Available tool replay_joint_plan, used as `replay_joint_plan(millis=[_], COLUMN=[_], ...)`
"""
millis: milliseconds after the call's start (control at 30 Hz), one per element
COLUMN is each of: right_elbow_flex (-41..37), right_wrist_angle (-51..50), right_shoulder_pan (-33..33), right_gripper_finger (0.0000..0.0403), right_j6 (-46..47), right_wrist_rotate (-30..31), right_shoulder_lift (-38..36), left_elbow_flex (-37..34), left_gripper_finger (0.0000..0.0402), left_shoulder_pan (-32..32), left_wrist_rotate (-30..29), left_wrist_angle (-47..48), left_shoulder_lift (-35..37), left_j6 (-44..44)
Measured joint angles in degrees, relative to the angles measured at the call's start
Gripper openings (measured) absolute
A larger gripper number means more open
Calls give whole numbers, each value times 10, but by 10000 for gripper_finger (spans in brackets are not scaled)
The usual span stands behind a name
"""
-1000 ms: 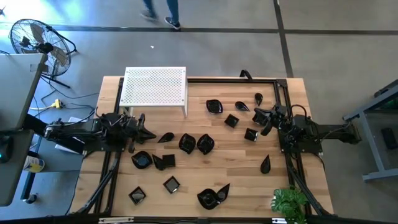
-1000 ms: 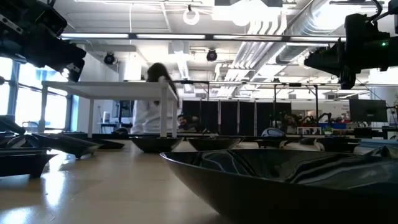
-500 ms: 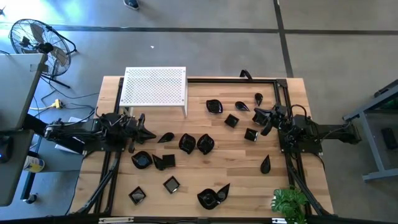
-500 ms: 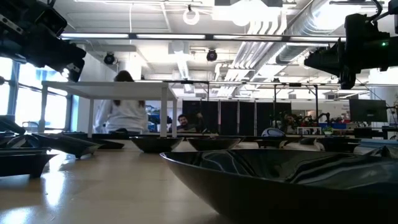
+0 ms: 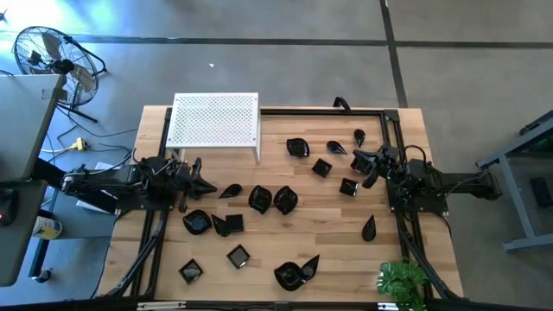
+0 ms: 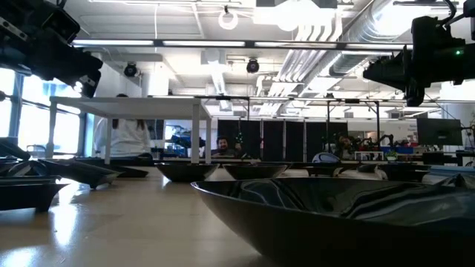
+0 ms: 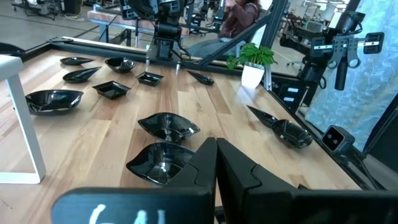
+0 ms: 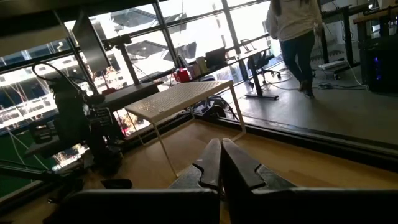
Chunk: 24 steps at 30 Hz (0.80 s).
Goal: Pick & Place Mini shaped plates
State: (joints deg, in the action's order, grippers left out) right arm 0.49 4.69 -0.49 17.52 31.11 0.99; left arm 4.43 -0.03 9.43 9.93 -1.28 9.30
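Note:
Several glossy black mini shaped plates lie scattered on the wooden table: a pair in the middle (image 5: 272,199), a square one (image 5: 238,256), a teardrop one (image 5: 369,228), a wavy one near the front edge (image 5: 294,274). In the left wrist view two of them (image 7: 166,127) sit just ahead of the fingers. My left gripper (image 5: 210,187) waits shut above the table's left side, empty. My right gripper (image 5: 358,158) hangs shut above the right side, beside a square plate (image 5: 349,187), touching nothing. The white perforated stand (image 5: 215,120) stands at the far left.
A black frame (image 5: 380,111) runs along the table's edges. A potted green plant (image 5: 402,281) stands at the near right corner. A fan (image 5: 52,53) and cables lie on the floor to the left. A person (image 6: 122,137) moves in the room beyond the table.
Both arms have kept still and no plate has moved. The person in the room behind the table has walked toward the left of the low view.

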Motion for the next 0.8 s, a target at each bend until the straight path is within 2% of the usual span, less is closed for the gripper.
replay_joint_plan(millis=[367,800], right_elbow_flex=[0,0], right_wrist_angle=[0,25], right_shoulder_pan=[0,0], right_gripper_finger=[0,0], right_j6=[0,-4], right_wrist_rotate=[0,3], right_shoulder_lift=[0,0], left_elbow_flex=[0,-4], left_gripper_finger=[1,1], left_shoulder_pan=[0,0], left_wrist_rotate=[-1,-119], left_wrist_angle=[-4,-56], left_shoulder_lift=[0,0], left_j6=[0,-5])
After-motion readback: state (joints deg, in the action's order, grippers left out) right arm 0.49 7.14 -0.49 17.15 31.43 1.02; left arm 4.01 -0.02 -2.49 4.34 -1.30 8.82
